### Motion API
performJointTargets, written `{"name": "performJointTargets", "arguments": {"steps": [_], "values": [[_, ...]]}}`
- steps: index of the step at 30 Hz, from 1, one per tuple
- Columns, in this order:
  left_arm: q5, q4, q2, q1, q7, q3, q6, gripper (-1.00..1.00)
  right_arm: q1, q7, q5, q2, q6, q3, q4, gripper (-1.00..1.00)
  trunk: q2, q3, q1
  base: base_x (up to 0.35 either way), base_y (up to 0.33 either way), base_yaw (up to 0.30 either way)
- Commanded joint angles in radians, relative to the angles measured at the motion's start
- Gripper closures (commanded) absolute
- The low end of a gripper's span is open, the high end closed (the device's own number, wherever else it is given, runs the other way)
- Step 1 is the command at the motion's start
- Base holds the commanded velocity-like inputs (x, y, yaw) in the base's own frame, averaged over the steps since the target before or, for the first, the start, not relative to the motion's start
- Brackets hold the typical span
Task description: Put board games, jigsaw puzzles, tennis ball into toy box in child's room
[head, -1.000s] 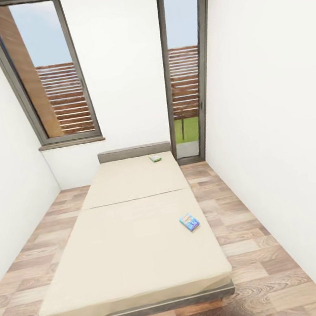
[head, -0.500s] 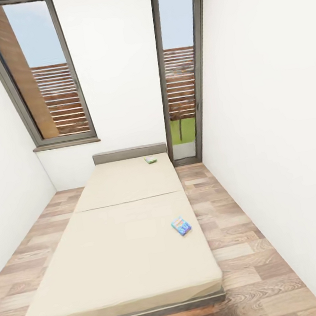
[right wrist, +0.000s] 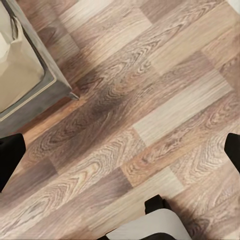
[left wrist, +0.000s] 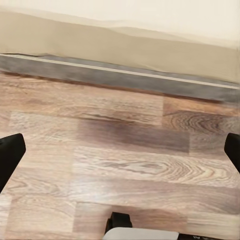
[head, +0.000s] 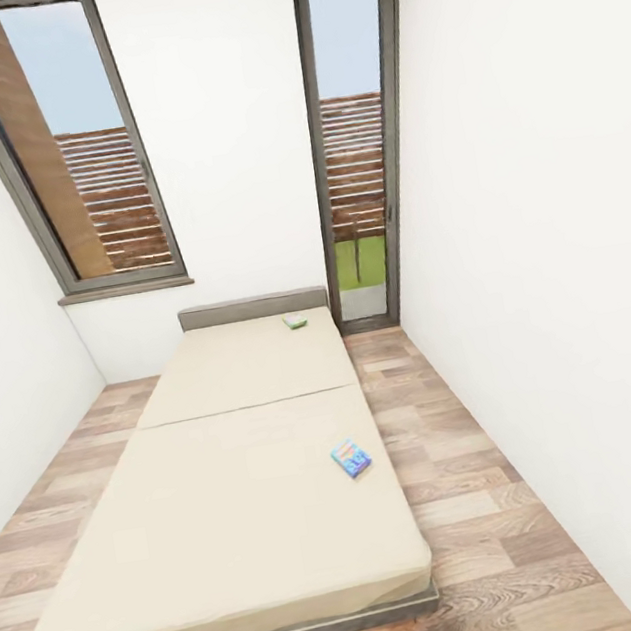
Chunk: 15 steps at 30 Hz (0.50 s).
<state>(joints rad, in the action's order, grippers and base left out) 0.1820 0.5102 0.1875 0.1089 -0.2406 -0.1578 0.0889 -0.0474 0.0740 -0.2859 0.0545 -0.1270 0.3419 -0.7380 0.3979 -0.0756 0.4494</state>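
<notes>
1. The child's room [head: 242,165] is narrow and white-walled, with a wood-plank floor [head: 484,493]. A tall window [head: 78,149] sits in the far wall, and a narrow glass door [head: 355,138] stands beside it, showing slatted fencing and grass outside.
2. The bed [head: 230,490], a large low cream mattress split by a seam on a dark frame, runs lengthwise from the near floor to the far wall. It takes up most of the room's middle.
3. Two board games lie on the mattress, well apart. The blue-yellow board game [head: 351,459] lies flat on the nearer half, near the right edge. The white-green board game [head: 295,321] lies on the far half, close to the headboard [head: 252,309].
4. The left gripper [left wrist: 120,155] hangs above bare floor just beside the bed's foot. Its dark fingertips sit at the frame's two edges, spread wide with nothing between them.
5. The right gripper [right wrist: 120,150] hangs over floor planks near a corner of the bed frame, likewise spread wide and empty.
6. Judged from this, the bed's share of the task is untouched: both games await collection, and the robot appears to be positioning itself near the bed.
</notes>
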Motion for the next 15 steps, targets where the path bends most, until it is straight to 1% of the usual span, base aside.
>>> {"name": "performJointTargets", "arguments": {"steps": [1,4,10,15], "values": [[0.007,-0.001,0.000,0.001,-0.008,-0.003,0.000,-1.00,-0.001,0.005,-0.007,-0.001,-0.006,0.003,-0.001,-1.00,0.002,-0.002,0.001,0.013,-0.103,0.000],[0.005,-0.001,-0.001,0.001,-0.008,-0.003,0.000,-1.00,-0.001,0.004,-0.007,-0.002,-0.005,0.003,-0.001,-1.00,0.002,-0.002,0.001,0.006,-0.202,0.000],[0.005,-0.001,-0.003,0.001,-0.008,-0.003,0.000,-1.00,-0.002,0.004,-0.007,0.000,-0.005,0.003,-0.001,-1.00,0.002,-0.002,0.001,0.010,-0.262,0.000],[0.004,-0.001,-0.003,0.000,-0.008,-0.003,0.000,-1.00,-0.001,0.005,-0.007,-0.001,-0.004,0.002,-0.001,-1.00,0.002,-0.002,0.001,0.071,-0.155,0.000]]}}
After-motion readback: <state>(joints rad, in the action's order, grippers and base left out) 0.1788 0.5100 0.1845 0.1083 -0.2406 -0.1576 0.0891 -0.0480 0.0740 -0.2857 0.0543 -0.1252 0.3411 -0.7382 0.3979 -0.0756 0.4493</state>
